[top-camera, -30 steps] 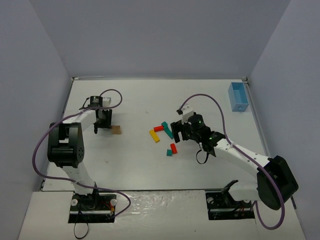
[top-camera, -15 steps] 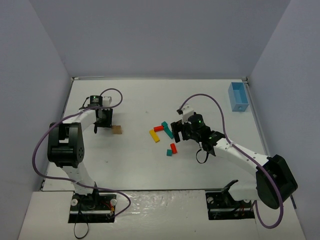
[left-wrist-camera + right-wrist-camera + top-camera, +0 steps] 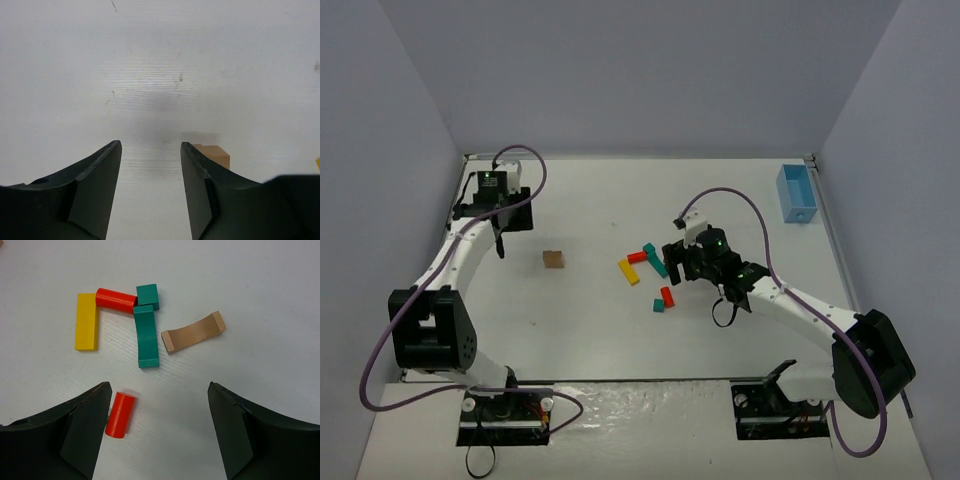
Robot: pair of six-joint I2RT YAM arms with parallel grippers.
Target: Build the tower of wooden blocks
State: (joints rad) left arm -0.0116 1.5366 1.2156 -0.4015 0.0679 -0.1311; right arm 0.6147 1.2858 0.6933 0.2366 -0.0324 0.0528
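Note:
No stacked tower shows; the blocks lie loose. A small tan block point(image 3: 553, 259) sits alone on the table, and in the left wrist view point(image 3: 214, 154) it is partly behind my right finger. My left gripper point(image 3: 515, 221) is open and empty, up and left of it, also seen in its own view point(image 3: 151, 146). My right gripper point(image 3: 160, 390) is open above the cluster point(image 3: 673, 262). There lie a yellow bar point(image 3: 86, 321), a red cylinder point(image 3: 116, 300), a teal cube point(image 3: 148, 294), a teal arch point(image 3: 146, 335), a tan arch point(image 3: 193, 332) and a second red cylinder point(image 3: 120, 414) beside my left finger.
A light-blue bin point(image 3: 796, 193) stands at the back right by the table's edge. Another small teal block point(image 3: 659, 307) lies just below the second red cylinder point(image 3: 667, 296). Grey walls close in the table on three sides.
My left arm has drawn back toward the back left, away from the small tan block, which stays on the table. The right arm has not moved.

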